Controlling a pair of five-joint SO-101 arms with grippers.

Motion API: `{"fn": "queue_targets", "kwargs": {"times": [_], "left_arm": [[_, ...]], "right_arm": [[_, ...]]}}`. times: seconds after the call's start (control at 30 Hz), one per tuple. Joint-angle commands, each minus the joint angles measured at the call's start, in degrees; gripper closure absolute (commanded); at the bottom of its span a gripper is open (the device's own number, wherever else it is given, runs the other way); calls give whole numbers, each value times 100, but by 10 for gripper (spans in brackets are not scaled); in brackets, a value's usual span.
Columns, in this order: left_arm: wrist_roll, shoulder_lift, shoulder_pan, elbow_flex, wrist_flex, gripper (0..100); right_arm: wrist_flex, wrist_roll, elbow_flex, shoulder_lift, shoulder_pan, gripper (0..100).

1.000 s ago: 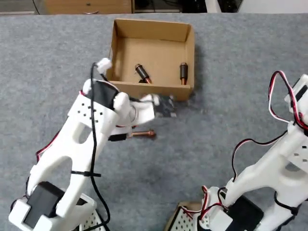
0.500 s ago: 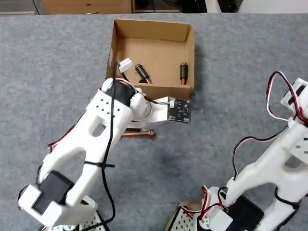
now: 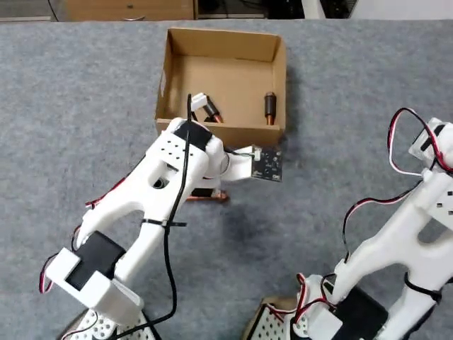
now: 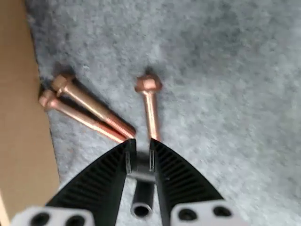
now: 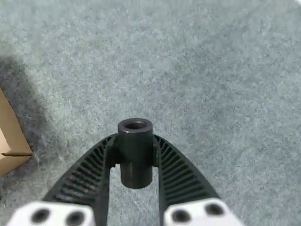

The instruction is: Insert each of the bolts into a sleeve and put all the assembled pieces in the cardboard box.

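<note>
My left gripper (image 4: 140, 143) is empty and slightly open, low over a black sleeve (image 4: 142, 200) on the grey mat. One copper bolt (image 4: 149, 106) lies straight ahead, its shaft tip between my fingertips. Two more bolts (image 4: 87, 107) lie side by side against the cardboard box wall (image 4: 19, 122). In the high view the left arm (image 3: 184, 166) covers this spot and one bolt head (image 3: 221, 197) pokes out. The cardboard box (image 3: 276, 78) holds two assembled pieces (image 3: 270, 106). My right gripper (image 5: 135, 143) is shut on another black sleeve (image 5: 135, 129), held upright above the mat.
The right arm (image 3: 425, 212) stands at the right edge of the table with red and black cables looping off it. A corner of the box (image 5: 11, 141) shows in the right wrist view. Open grey mat lies between the arms and right of the box.
The left arm has swung forward and to the right along the box front, now covering most of the bolt on the mat. The right arm has shifted slightly.
</note>
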Motion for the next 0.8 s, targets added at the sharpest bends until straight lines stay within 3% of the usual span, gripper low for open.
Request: {"fn": "queue_targets", "kwargs": {"times": [0.0,0.77], "left_arm": [[44,92,70,114,-264,935],[237,963,44,132,-633,933]], "right_arm": [[-141,53,101,-198,40,997],[-308,44,382,-154,-620,997]]}}
